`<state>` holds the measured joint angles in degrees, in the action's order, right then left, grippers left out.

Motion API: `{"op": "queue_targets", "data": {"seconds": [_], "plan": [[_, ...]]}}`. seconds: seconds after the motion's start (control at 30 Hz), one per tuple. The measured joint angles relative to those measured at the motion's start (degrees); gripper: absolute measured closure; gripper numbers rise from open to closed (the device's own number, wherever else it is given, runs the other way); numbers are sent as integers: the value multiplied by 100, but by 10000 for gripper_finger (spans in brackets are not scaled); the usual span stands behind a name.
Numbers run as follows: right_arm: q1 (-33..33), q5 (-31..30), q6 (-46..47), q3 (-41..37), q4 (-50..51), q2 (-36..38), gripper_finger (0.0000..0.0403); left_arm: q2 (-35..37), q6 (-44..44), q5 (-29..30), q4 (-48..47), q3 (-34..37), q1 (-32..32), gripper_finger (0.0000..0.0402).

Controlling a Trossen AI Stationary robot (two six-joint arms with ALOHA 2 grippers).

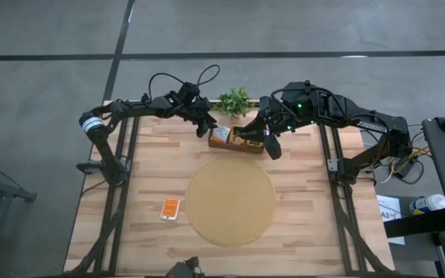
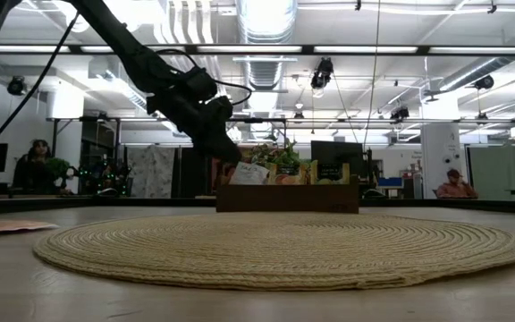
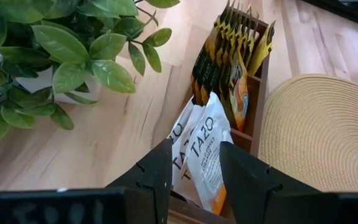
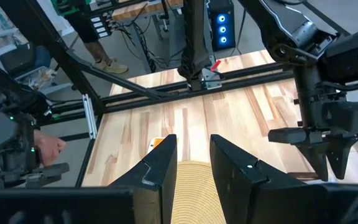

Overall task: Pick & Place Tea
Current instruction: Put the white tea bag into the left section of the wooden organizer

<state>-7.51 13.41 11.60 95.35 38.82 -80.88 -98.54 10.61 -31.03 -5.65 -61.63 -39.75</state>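
A wooden box [image 1: 236, 142] stands on the table [image 1: 145, 177] at its far edge, just beside a small green plant [image 1: 235, 100] and just behind a large round woven mat [image 1: 231, 202]. The box holds the tea packets in compartments: white packets [image 3: 205, 149] in one compartment, a row of yellow packets [image 3: 229, 46] standing upright in the next.

The left gripper [image 1: 209, 125] hangs above the left end of the box. In the left wrist view its fingers [image 3: 156, 171] stand spread with a clear gap, directly over the white packets. Contact between the fingers and the packets cannot be confirmed from this angle; nothing appears pinched.

The right gripper [image 1: 270, 147] is held high above the table, away from the box. In the right wrist view its fingers [image 4: 161, 168] stand apart with an empty gap between them, the mat visible below.

One orange packet [image 1: 170, 208] lies flat on the table, well apart from the box, just beside the left rim of the mat.

A person [image 2: 455, 184] is seated in the room behind the table.
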Motion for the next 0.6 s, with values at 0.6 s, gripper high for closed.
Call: {"op": "queue_targets", "data": {"seconds": [0.6], "plan": [[0, 0, -4, 0, -14, 0, 307, -90, -99, 324, 70, 2, 88, 274]]}}
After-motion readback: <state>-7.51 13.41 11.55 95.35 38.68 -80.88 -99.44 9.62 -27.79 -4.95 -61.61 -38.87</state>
